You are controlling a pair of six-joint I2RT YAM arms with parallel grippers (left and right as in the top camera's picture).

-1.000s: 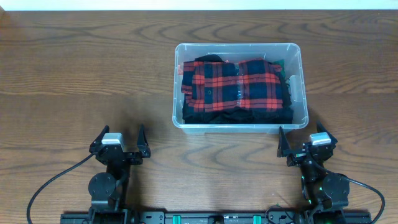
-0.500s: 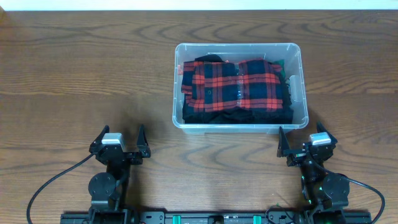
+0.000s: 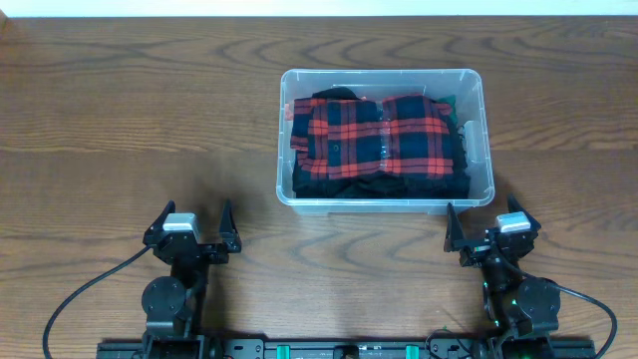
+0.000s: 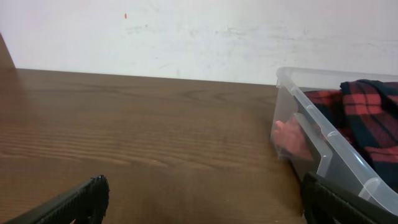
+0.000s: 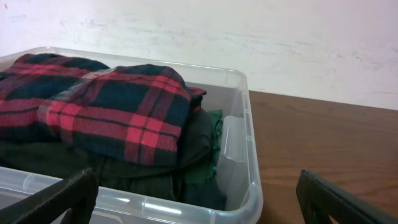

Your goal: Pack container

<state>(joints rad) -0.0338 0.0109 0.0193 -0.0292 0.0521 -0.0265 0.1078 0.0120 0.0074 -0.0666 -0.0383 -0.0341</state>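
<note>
Left gripper [image 3: 196, 211]: jaws spread wide, nothing between them. Right gripper [image 3: 481, 214]: jaws also wide apart, empty. Clear plastic container [image 3: 384, 73]: stands on wooden table [image 3: 130, 130], just ahead of right gripper, ahead-right of left gripper, touching neither. Inside: folded red-black plaid shirt [image 3: 384, 135] on dark clothes [image 3: 379, 185]; green cloth [image 5: 214, 134] beside right wall.

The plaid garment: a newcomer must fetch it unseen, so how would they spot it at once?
On the brown wooden table stands one clear plastic container, right of centre. Inside, the plaid garment lies folded on top of the pile. It alone is checked red and black; the clothes beneath are plain dark, green or pink.
</note>
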